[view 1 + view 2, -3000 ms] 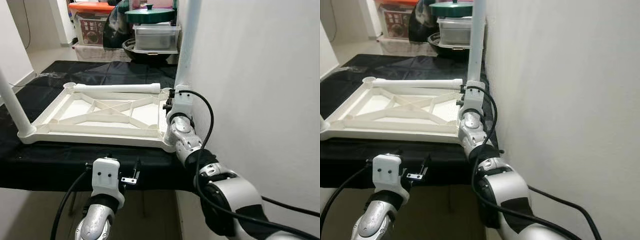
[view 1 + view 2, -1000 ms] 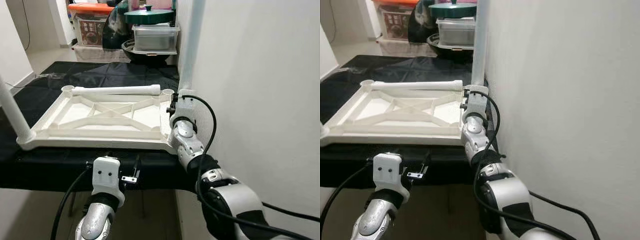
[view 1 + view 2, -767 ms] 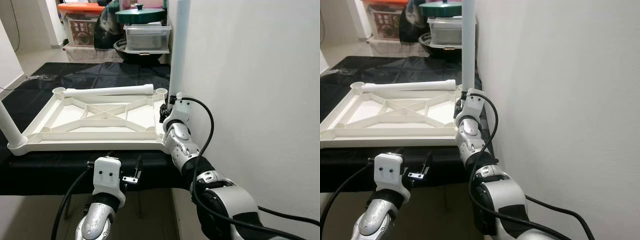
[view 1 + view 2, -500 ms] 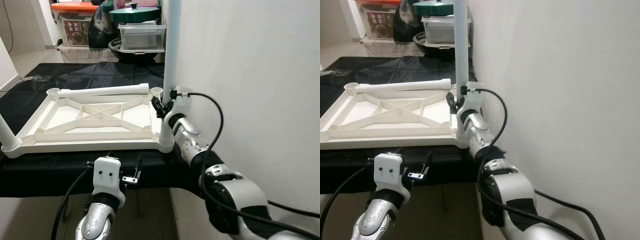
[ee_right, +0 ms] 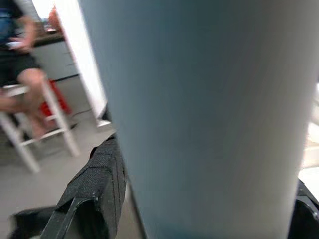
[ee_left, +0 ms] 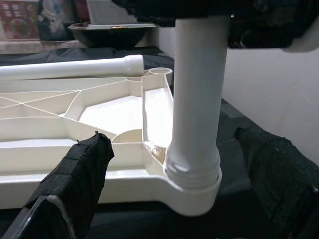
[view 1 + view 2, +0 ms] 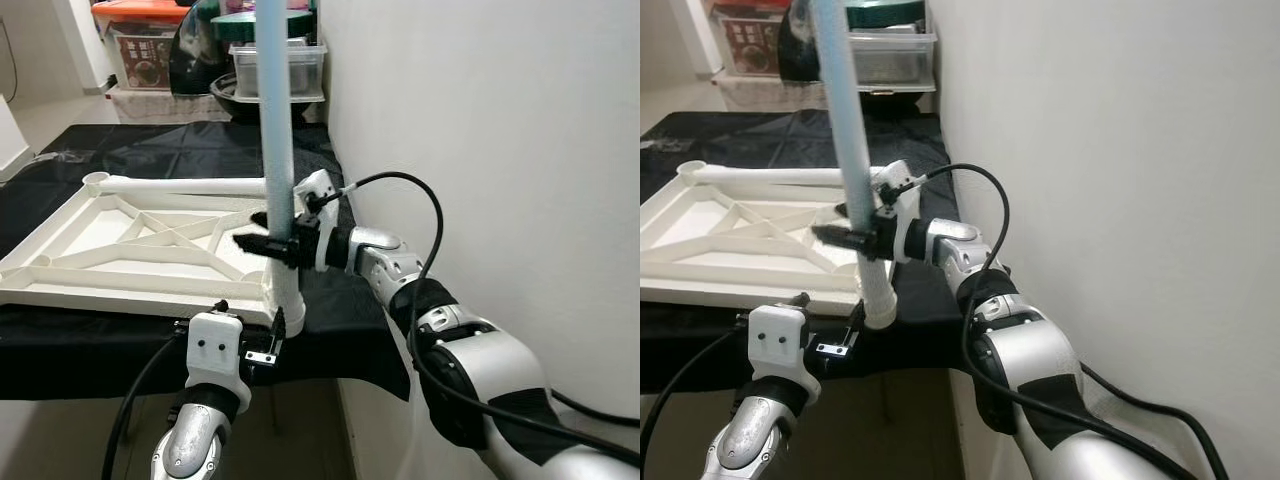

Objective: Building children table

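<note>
Here the right gripper [image 7: 268, 243] pinches the upright table leg [image 7: 278, 170]; left gripper [image 7: 250, 340] spread; no legible writing.

Your right end effector [image 7: 268, 243] reaches leftward, fingers clamped; your left end effector [image 7: 250, 335] hangs low, fingers apart.
</note>
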`<state>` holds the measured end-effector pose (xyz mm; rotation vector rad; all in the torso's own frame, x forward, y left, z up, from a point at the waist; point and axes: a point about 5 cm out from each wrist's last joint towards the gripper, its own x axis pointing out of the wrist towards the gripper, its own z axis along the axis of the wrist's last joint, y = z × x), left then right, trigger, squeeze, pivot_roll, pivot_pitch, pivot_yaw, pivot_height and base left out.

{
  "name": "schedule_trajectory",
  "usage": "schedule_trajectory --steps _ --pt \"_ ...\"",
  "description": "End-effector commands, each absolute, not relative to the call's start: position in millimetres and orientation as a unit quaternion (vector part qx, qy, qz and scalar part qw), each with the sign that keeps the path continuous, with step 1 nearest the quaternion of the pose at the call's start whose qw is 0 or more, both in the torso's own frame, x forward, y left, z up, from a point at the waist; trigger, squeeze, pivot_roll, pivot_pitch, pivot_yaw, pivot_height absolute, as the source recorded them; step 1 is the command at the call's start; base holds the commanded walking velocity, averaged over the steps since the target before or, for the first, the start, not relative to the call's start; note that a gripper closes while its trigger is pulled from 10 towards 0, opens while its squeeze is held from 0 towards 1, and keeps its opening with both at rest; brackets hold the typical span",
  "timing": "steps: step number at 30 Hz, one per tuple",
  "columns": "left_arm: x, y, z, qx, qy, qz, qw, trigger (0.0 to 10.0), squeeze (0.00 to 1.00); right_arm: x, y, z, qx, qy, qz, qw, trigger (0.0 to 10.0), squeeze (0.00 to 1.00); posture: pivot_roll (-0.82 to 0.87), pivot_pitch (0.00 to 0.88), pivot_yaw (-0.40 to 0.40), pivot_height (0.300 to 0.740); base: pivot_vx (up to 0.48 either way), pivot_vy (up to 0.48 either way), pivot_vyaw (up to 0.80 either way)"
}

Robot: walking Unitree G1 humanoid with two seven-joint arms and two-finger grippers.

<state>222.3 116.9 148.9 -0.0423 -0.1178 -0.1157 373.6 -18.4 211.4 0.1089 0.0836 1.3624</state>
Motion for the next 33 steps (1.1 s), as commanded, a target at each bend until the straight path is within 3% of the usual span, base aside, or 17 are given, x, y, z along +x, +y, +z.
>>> schedule_trajectory --steps 1,2,3,7,12,13,15,16,17,19,21,23,24,26,32,33 --pt "222.5 119.4 145.8 -0.014 -0.05 -0.052 0.997 10.0 0.0 367.1 -6.0 214.5 0.053 0.047 0.668 0.741 7.7 0.0 0.04 0.0 -0.064 0.74 0.0 0.0 0.0" --pt "222.4 119.3 145.9 -0.015 -0.05 -0.052 0.997 10.0 0.0 364.9 -3.8 214.6 0.058 0.049 0.68 0.729 2.7 0.0 0.04 0.0 -0.064 0.74 0.0 0.0 0.0" --pt "222.1 118.6 145.7 -0.016 -0.05 -0.052 0.997 10.0 0.0 363.5 -1.1 214.5 0.059 0.048 0.685 0.725 0.0 0.0 0.04 0.0 -0.066 0.74 0.0 0.0 0.0" --pt "221.7 116.9 145.1 -0.017 -0.049 -0.055 0.997 10.0 0.0 363.9 2.9 214.8 0.055 0.038 0.674 0.736 0.0 0.0 0.04 0.0 -0.065 0.74 0.0 0.0 0.0" --pt "222.4 115.8 144.6 -0.018 -0.049 -0.056 0.997 10.0 0.0 378.5 6.5 206.7 0.026 0.041 0.518 0.854 0.0 0.0 0.04 0.0 -0.063 0.74 0.0 0.0 0.0" --pt "222.4 115.8 144.6 -0.018 -0.049 -0.056 0.997 10.0 0.0 378.5 6.5 206.7 0.026 0.041 0.518 0.854 0.0 0.0 0.04 0.0 -0.063 0.74 0.0 0.0 0.0" --pt "222.6 116.4 143.9 -0.019 -0.049 -0.055 0.997 10.0 0.0 391.4 -7.9 201.8 0.034 0.057 0.387 0.92 0.0 0.0 0.03 0.0 -0.062 0.74 0.0 0.0 0.0" --pt "222.6 116.4 143.9 -0.019 -0.049 -0.055 0.997 10.0 0.0 391.4 -7.9 201.8 0.034 0.057 0.387 0.92 0.0 0.0 0.03 0.0 -0.062 0.74 0.0 0.0 0.0" --pt "222.6 116.2 143.4 -0.018 -0.048 -0.055 0.997 10.0 0.0 397.8 -19.9 199.1 0.038 0.063 0.308 0.948 0.0 0.0 0.03 0.0 -0.058 0.74 0.0 0.0 0.0" --pt "222.6 115.6 142.6 -0.019 -0.047 -0.057 0.997 10.0 0.0 405.2 -41.0 194.2 0.054 0.072 0.185 0.979 0.0 0.0 0.02 0.0 -0.052 0.74 0.0 0.0 0.0" --pt "222.6 115.6 142.6 -0.019 -0.047 -0.057 0.997 10.0 0.0 405.2 -41.0 194.2 0.054 0.072 0.185 0.979 0.0 0.0 0.02 0.0 -0.052 0.74 0.0 0.0 0.0" --pt "223.0 113.9 142.0 -0.019 -0.046 -0.061 0.997 10.0 0.0 408.4 -66.3 185.1 0.1 0.088 0.03 0.991 0.0 0.0 0.02 0.0 -0.049 0.74 0.0 0.0 0.0" --pt "223.0 113.9 142.0 -0.019 -0.046 -0.061 0.997 10.0 0.0 408.4 -66.3 185.1 0.1 0.088 0.03 0.991 0.0 0.0 0.02 0.0 -0.049 0.74 0.0 0.0 0.0" --pt "223.3 113.0 142.0 -0.019 -0.046 -0.063 0.997 10.0 0.0 406.5 -77.8 177.2 0.137 0.104 -0.062 0.983 0.0 0.0 0.02 0.0 -0.049 0.74 0.0 0.0 0.0" --pt "223.4 113.1 142.1 -0.02 -0.046 -0.064 0.997 10.0 0.0 403.0 -66.5 175.4 0.158 0.105 -0.071 0.979 0.0 0.0 0.02 0.0 -0.043 0.74 0.0 0.0 0.0" --pt "223.6 112.9 142.5 -0.02 -0.046 -0.064 0.997 10.0 0.0 402.0 -53.4 181.0 0.167 0.088 -0.037 0.981 10.0 0.0 0.01 0.0 -0.046 0.74 0.0 0.0 0.0"
